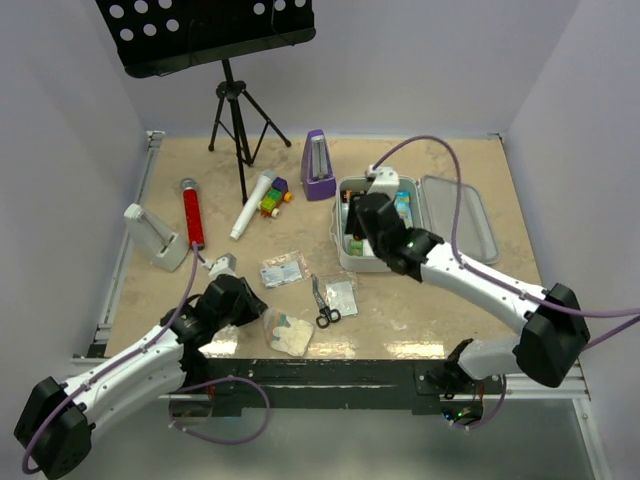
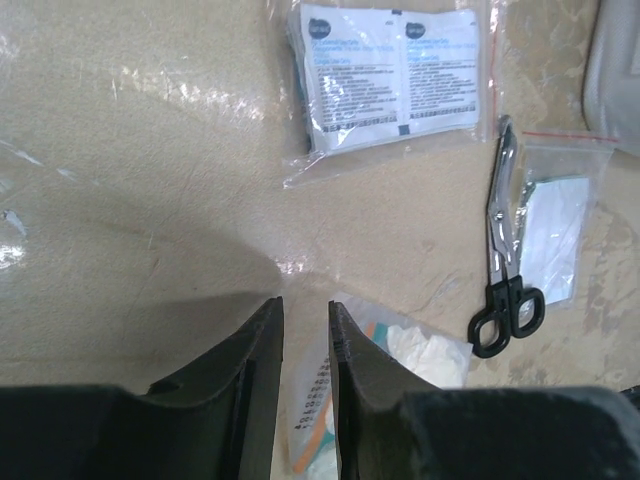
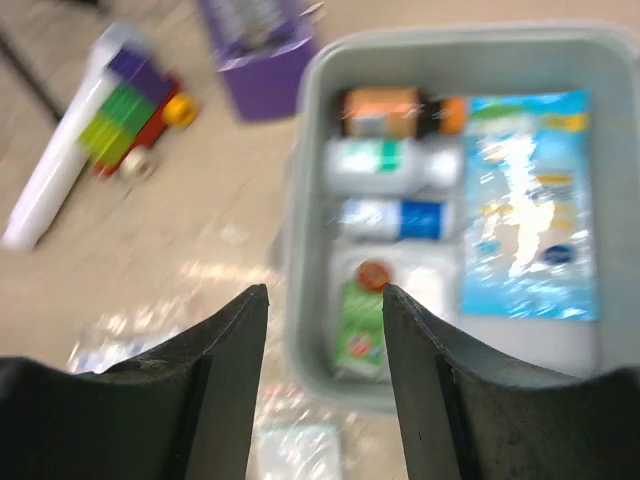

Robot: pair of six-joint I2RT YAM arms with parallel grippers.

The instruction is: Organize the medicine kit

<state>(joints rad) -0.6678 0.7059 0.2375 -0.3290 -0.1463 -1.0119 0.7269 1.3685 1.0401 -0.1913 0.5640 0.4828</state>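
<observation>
Your right gripper (image 3: 324, 290) hangs with its fingers spread wide and nothing between them. The kit (image 3: 300, 200) sits open directly below and ahead of those fingers, with the tips over its near-left part. Running away from the tips inside it, you have a green pack (image 3: 360, 330) with a red cap, a white-and-blue bottle (image 3: 395, 217), a white-and-green bottle (image 3: 380, 165) and an orange-brown bottle (image 3: 385, 110). A blue packet (image 3: 530, 200) fills the side to the right of the fingers. That view is blurred, so no labels can be read. The lid (image 1: 462, 215) lies flat on the table off to the gripper's right, against the kit. Ahead and to the left, outside the kit, are the metronome (image 3: 250, 50) and some blocks (image 3: 140, 110) beside a white tube (image 3: 60, 170).

Your left gripper (image 2: 305, 303) has its fingers nearly together, with only a slim gap showing. A clear bag (image 2: 400, 350) of dressings lies under the tips and to their right. Its edge reaches the right finger, but you cannot tell whether it is pinched. Straight ahead of the tips lie the wipes (image 2: 390, 75). To the right are the scissors (image 2: 500, 230), handles toward the gripper and blades pointing away. Just past them is a pouch (image 2: 555, 230) holding a white pad. From this gripper the kit is well off to the right and ahead.
</observation>
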